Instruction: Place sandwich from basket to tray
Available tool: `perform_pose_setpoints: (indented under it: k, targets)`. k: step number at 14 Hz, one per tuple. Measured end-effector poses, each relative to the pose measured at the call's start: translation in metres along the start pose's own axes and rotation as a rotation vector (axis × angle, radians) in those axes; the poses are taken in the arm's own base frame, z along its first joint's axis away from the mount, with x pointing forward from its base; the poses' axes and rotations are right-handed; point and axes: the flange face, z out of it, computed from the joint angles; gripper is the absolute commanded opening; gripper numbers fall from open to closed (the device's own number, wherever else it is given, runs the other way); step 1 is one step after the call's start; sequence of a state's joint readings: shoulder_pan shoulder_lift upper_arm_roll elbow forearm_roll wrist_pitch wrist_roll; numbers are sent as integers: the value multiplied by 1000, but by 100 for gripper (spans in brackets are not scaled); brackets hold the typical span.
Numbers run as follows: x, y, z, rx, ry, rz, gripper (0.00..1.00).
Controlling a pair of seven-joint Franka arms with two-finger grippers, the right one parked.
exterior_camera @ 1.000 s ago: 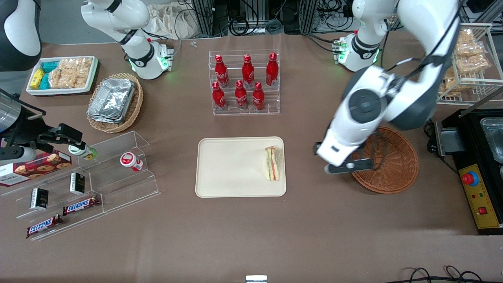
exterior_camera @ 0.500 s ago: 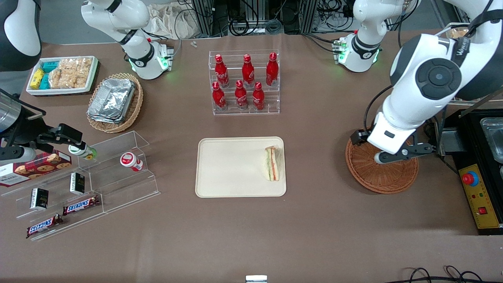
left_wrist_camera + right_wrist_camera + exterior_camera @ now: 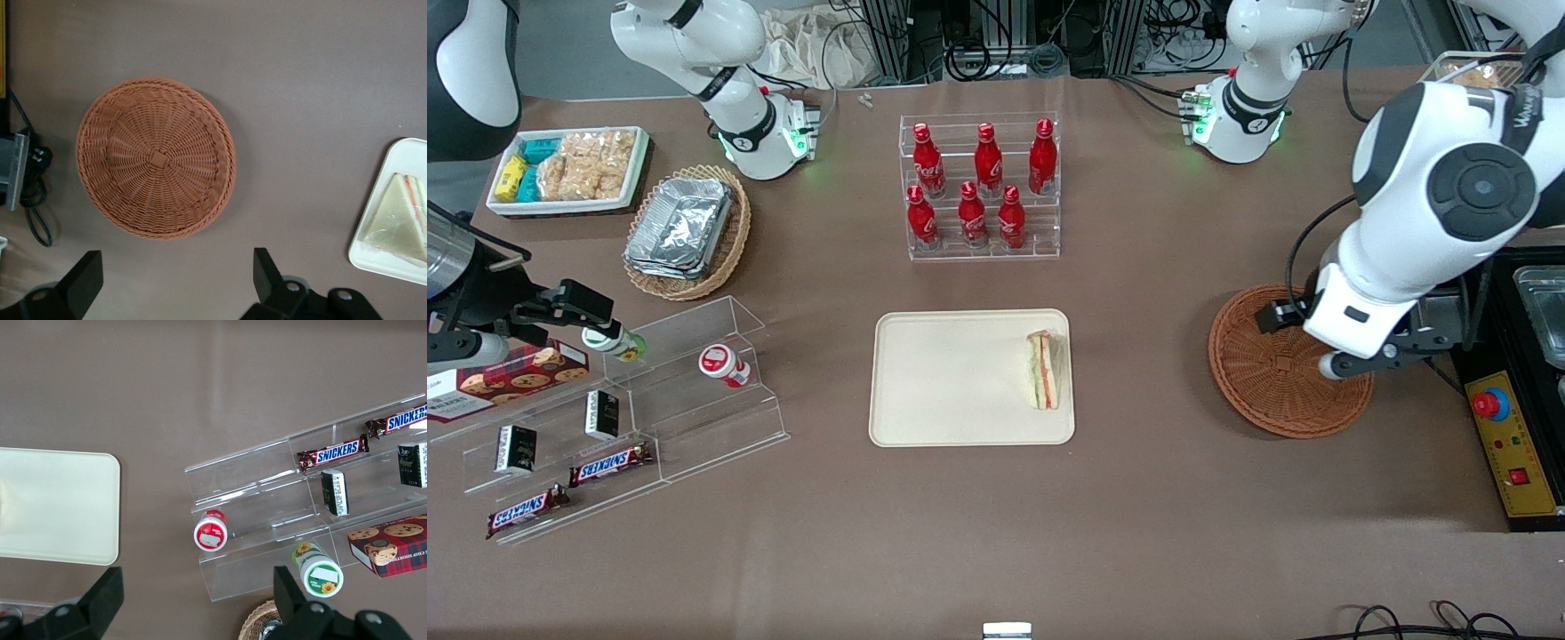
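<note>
The sandwich point(image 3: 1043, 371) lies on the cream tray point(image 3: 951, 382), at the tray's end nearest the basket, with its filling layers showing. In the left wrist view the sandwich point(image 3: 400, 217) rests on a corner of the tray point(image 3: 373, 257). The reddish-brown basket point(image 3: 1272, 373) is empty, its woven bottom bare point(image 3: 157, 157). My gripper point(image 3: 1347, 356) hangs above the basket's rim on the working arm's side. The gripper point(image 3: 175, 267) is open with nothing between its fingers.
A clear rack of red bottles point(image 3: 983, 187) stands farther from the front camera than the tray. A black machine with a red button point(image 3: 1489, 404) sits beside the basket. Clear snack shelves point(image 3: 623, 409), a foil-container basket point(image 3: 685, 231) and a white bin point(image 3: 569, 169) lie toward the parked arm's end.
My gripper has moved away from the tray, passing over the basket toward the working arm's end of the table. The sandwich has stayed put on the tray.
</note>
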State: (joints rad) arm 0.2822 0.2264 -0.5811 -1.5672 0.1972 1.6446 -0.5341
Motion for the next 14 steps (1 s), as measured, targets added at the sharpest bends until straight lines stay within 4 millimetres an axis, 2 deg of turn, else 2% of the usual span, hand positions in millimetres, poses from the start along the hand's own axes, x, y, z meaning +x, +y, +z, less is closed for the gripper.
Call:
perform_pose_setpoints:
  k: [4, 8, 9, 14]
  targets:
    - [14, -39, -5, 7, 10, 71, 100]
    - [23, -95, -19, -39, 16, 152, 100]
    - [23, -103, -23, -41, 22, 156, 100]
    - [22, -105, -26, -45, 28, 197, 100]
